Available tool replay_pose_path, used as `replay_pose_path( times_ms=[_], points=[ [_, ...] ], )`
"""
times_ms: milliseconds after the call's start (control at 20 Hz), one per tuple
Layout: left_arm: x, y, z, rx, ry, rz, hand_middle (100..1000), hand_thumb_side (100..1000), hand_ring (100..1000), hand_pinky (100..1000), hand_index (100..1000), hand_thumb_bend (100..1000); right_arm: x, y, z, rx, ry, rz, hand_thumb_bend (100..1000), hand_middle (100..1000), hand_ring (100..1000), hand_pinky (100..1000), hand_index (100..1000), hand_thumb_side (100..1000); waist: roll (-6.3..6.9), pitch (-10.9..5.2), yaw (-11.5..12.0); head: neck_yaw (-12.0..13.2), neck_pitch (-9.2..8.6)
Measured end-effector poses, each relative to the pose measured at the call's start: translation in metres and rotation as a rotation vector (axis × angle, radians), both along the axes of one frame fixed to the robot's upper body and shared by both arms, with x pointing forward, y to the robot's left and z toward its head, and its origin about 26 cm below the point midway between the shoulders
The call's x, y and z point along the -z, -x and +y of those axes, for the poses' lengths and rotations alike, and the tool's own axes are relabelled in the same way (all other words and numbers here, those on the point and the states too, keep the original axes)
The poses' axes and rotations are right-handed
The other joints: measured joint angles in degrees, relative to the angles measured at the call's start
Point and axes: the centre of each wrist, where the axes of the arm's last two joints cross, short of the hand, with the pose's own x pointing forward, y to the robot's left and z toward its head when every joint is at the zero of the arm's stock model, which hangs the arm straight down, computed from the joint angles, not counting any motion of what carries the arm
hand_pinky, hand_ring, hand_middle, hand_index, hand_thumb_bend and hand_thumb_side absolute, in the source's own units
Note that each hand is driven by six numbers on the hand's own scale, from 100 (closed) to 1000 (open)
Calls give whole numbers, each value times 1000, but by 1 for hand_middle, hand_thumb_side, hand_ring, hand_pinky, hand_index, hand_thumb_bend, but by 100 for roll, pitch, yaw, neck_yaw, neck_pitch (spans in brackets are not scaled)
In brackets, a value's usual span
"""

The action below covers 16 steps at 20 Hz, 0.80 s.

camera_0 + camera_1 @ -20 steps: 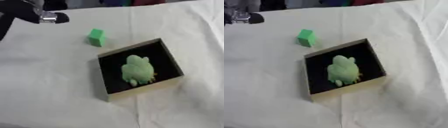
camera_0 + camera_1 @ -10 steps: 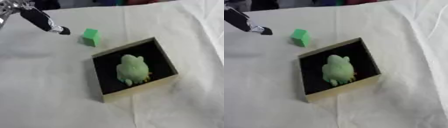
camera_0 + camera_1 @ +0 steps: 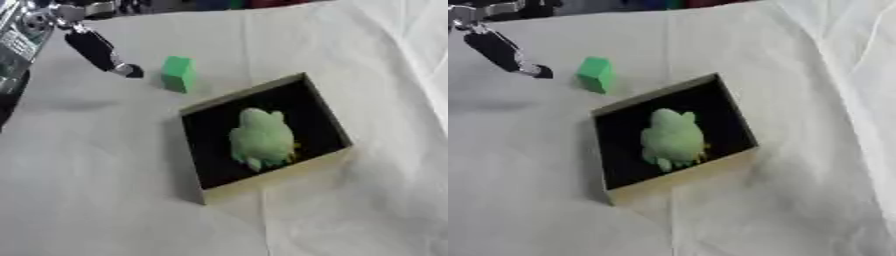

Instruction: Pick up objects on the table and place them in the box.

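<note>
A small green block (image 3: 178, 73) stands on the white cloth, just beyond the far left corner of the box (image 3: 282, 175). The box is tan outside and black inside, and a light green frog-shaped toy (image 3: 261, 139) lies in its middle. My left hand (image 3: 96, 49) comes in from the upper left corner, a black finger stretched straight out and down. Its tip hangs a short way left of the block, not touching it, and the hand holds nothing. My right hand shows in neither view.
A white wrinkled cloth (image 3: 96, 190) covers the whole table, with folds running down the right side. Dark shapes line the far edge at the top. Open cloth lies left of and in front of the box.
My left hand has come down and to the right, its finger straightening toward the green block. The whole picture has shifted a little, so the camera moved; block, box and frog stay put.
</note>
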Motion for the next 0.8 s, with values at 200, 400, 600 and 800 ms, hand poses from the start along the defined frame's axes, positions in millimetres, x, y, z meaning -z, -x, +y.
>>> replay_pose_path(
  times_ms=[200, 400, 600, 800],
  points=[
    [6, -7, -3, -3, -8, 28, 847, 445, 843, 911, 1000, 634, 0, 0, 0, -1, -10, 4, 259, 825, 864, 833, 978, 1000, 10, 31, -28, 0, -32],
    [9, -12, -7, 3, -5, 42, 863, 431, 851, 916, 1000, 621, 1, -1, 1, -6, -26, 12, 265, 821, 862, 833, 976, 1000, 15, 41, -62, 6, -40],
    [11, -14, -10, 29, -7, 65, 860, 413, 851, 915, 1000, 597, 2, -1, 2, -12, -39, 18, 262, 820, 861, 834, 975, 1000, 21, 70, -90, 19, -64],
    [10, -15, -14, 47, -12, 91, 861, 424, 850, 912, 1000, 583, 0, -1, 4, -19, -50, 18, 258, 818, 860, 834, 974, 1000, 32, 89, -124, 52, -90]
  ],
)
